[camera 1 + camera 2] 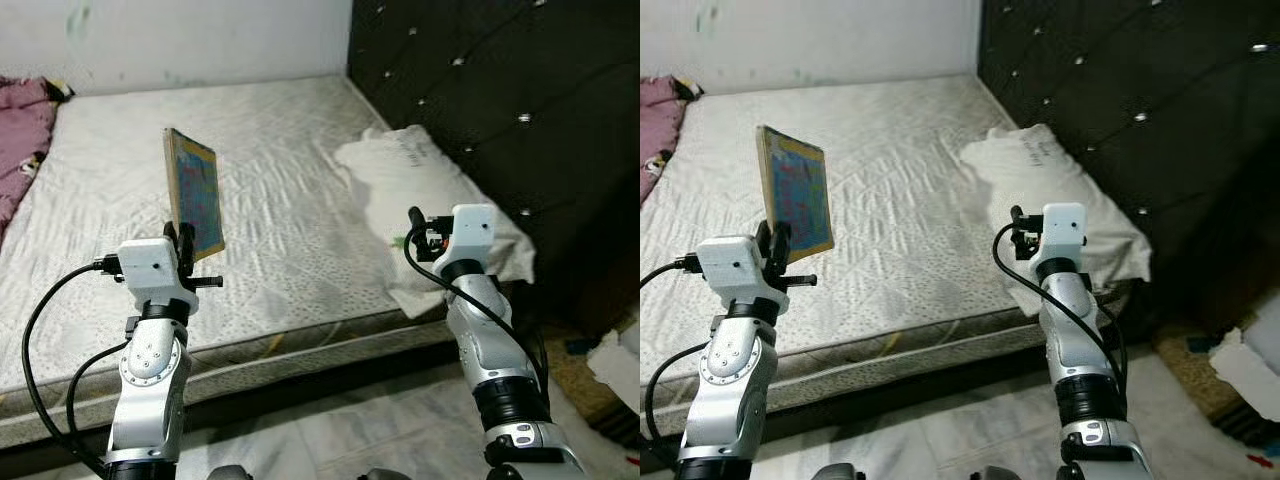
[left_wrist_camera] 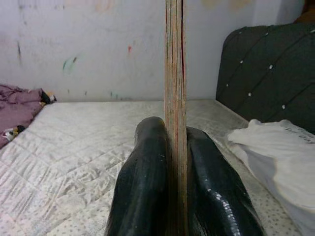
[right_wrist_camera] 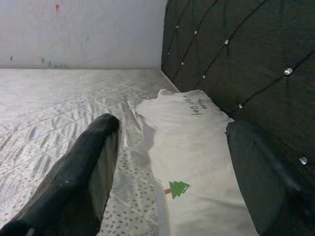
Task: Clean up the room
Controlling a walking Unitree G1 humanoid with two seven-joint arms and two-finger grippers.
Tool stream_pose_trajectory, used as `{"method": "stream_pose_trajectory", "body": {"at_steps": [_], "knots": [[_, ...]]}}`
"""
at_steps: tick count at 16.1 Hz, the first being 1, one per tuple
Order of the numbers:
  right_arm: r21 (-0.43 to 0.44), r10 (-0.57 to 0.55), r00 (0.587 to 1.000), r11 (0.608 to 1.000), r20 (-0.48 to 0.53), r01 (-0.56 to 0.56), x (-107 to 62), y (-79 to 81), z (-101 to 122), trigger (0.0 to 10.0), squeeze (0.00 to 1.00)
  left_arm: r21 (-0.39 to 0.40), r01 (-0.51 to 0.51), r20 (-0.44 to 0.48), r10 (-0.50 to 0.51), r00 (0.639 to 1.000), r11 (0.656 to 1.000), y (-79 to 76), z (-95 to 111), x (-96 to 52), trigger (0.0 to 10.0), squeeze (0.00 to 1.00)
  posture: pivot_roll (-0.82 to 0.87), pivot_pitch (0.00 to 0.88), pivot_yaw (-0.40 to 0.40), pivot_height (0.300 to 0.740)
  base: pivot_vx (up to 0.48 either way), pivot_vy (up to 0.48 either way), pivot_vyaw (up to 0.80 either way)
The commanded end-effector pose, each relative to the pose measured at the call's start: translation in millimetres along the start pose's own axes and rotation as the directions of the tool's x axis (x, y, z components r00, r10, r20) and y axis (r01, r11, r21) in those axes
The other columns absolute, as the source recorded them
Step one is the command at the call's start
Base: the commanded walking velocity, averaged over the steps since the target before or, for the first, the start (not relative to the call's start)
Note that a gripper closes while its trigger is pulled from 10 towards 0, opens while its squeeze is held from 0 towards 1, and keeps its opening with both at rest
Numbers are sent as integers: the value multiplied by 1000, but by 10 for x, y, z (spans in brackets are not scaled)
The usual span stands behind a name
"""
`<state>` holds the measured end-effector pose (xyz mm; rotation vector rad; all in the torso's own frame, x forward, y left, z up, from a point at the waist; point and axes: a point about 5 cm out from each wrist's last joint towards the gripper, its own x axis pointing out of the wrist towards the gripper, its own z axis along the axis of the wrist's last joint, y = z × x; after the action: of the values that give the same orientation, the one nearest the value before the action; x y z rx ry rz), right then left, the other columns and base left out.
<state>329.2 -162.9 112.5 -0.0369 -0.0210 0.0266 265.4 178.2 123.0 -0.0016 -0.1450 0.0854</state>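
**Book lifted off the bed, pillow and clothes yet to be dealt with**

Over the near edge of the mattress [image 1: 300,200], the left gripper [image 1: 186,247] holds one book [image 1: 194,192] upright in the air, its colourful cover facing the headboard [image 1: 480,90]. From the left wrist view you can see the two black fingers [image 2: 142,182] pressed against both sides of the book's page-edge end, pinching it firmly.

Nearer the headboard, the right gripper [image 3: 172,172] hovers above the mattress's corner with its fingers spread wide and nothing between them; it points at the one white pillow [image 1: 420,190], which lies crumpled along the headboard side of the mattress.

By my reckoning the tidying is only partly done: the book is picked up but not yet put anywhere. One heap of purple cloth [image 1: 20,130] sits at the mattress's far side, away from the headboard. On the floor past the mattress's corner, below the headboard, lie some whitish scraps [image 1: 615,365]; I cannot count them.
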Motion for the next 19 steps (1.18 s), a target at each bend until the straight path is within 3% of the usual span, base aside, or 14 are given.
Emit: {"method": "stream_pose_trajectory", "body": {"at_steps": [1,4,19], "knots": [[9,20,1000,1000,14,-21,28,73,53,10000,0,5,-12,62,12,998,1000,54,123,38,10000,0,47,0,-13,740,0,0,0],[4,28,1000,1000,13,-28,28,78,50,10000,0,-5,6,74,-5,997,1000,37,129,35,10000,0,48,0,-14,740,97,0,0],[-5,38,999,999,15,-38,43,98,49,10000,0,-7,22,75,-21,997,1000,17,130,41,10000,0,51,0,-14,740,356,0,0]]}}
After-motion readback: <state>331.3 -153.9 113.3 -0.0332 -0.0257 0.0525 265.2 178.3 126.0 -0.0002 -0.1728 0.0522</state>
